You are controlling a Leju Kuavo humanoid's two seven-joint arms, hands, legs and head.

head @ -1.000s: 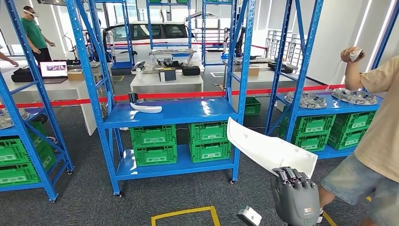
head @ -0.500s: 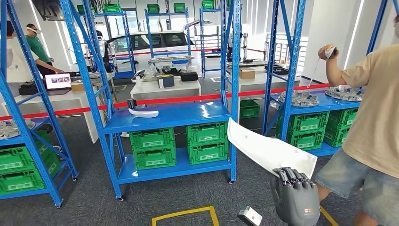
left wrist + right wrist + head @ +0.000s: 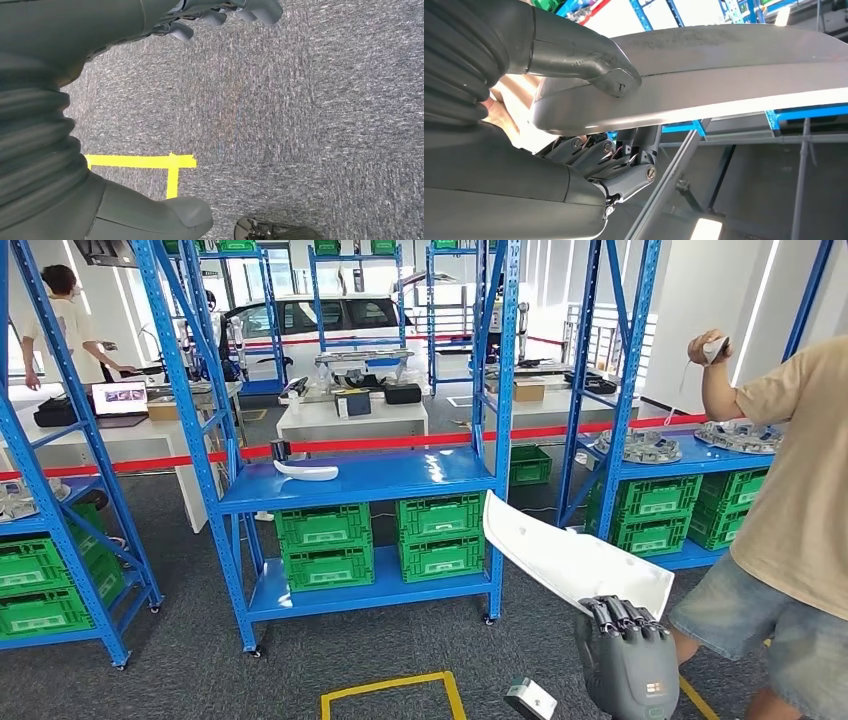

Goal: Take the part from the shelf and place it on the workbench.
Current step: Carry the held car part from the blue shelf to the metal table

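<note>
Right hand (image 3: pixel 628 655) grasps the long white curved plastic panel part (image 3: pixel 570 558) by its lower end, thumb (image 3: pixel 589 60) pressed on one face and dark fingers (image 3: pixel 624 165) curled under the other; panel sticks up and toward the left, held in the air in front of the blue steel shelf rack (image 3: pixel 360 480), off any surface. Left hand (image 3: pixel 100 40) hangs over grey carpet (image 3: pixel 300 125) with yellow floor tape (image 3: pixel 145 161), fingers apart, nothing in them. A smaller white part (image 3: pixel 307 470) lies on the blue shelf, green plastic crates (image 3: pixel 380 540) below. Person in tan shirt (image 3: pixel 800 500) stands just beside the right hand.
</note>
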